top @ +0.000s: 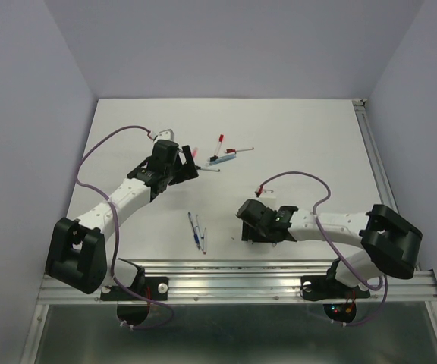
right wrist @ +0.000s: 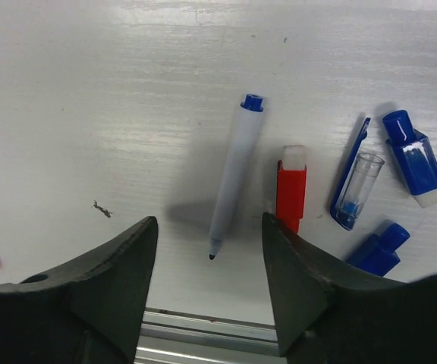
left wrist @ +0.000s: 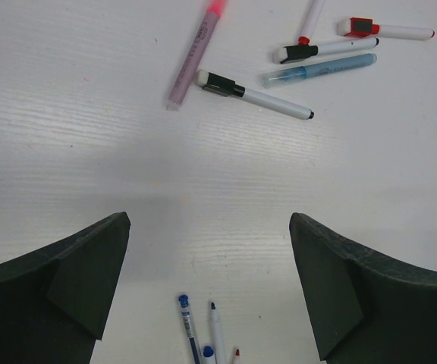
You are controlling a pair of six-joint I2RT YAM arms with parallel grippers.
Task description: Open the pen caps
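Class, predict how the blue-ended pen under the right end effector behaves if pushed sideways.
The pen looks round and lies flat, so it would probably roll. It seems stiff plastic, unlikely to bend. Its smooth barrel may slip.

a blue cap (right wrist: 383,246) lies partly hidden behind a finger (right wrist: 317,303) of the right pincer (right wrist: 209,227).

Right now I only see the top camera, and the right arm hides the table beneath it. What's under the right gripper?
Observer: An uncapped white pen lies on the table between the open fingers of the right gripper, untouched.
Operator: Any caps off already?
Observer: Yes, a loose red cap lies beside that pen, blue caps beyond it.
Operator: And ahead of the left gripper?
Observer: Two white pens there have their black caps on.
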